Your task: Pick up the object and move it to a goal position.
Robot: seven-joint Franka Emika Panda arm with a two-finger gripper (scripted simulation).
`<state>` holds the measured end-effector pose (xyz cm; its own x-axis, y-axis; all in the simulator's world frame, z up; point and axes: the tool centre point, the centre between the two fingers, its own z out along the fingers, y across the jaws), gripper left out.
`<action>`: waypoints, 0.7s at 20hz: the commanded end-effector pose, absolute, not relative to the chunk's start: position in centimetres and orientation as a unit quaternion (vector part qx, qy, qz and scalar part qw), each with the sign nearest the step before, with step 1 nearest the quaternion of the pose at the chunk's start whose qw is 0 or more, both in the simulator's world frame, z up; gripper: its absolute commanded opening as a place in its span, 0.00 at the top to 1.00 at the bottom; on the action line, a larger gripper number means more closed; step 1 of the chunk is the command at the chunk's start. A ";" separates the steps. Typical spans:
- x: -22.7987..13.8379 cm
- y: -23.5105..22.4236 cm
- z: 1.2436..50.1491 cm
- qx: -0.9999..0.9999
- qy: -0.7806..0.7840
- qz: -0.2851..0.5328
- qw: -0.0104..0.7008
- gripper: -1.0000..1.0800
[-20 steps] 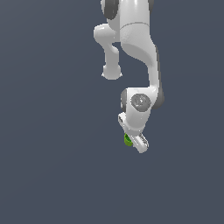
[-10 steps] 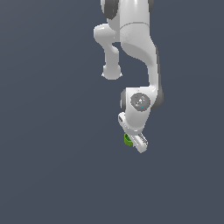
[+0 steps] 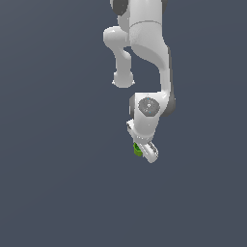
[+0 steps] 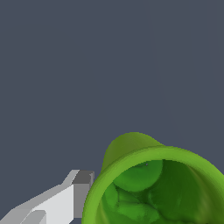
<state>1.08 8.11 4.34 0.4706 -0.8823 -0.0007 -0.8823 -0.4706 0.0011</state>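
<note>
The object [image 3: 137,150] is a small bright green cup, seen in the exterior view at the tip of my white gripper [image 3: 144,151], partly hidden behind it. In the wrist view the cup [image 4: 153,183] fills the lower right of the picture close up, with its rim and darker hollow inside showing. One grey-tipped finger [image 4: 82,189] presses against the cup's outer wall. The other finger is hidden behind the cup. The gripper is shut on the object. The arm reaches down from the top of the exterior view.
A plain dark grey-blue surface [image 3: 58,183] fills both views. No other object, container or edge shows. No goal marker is visible.
</note>
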 end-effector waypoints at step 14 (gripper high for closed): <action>-7.6 2.3 4.9 0.857 -0.515 0.000 0.000 1.00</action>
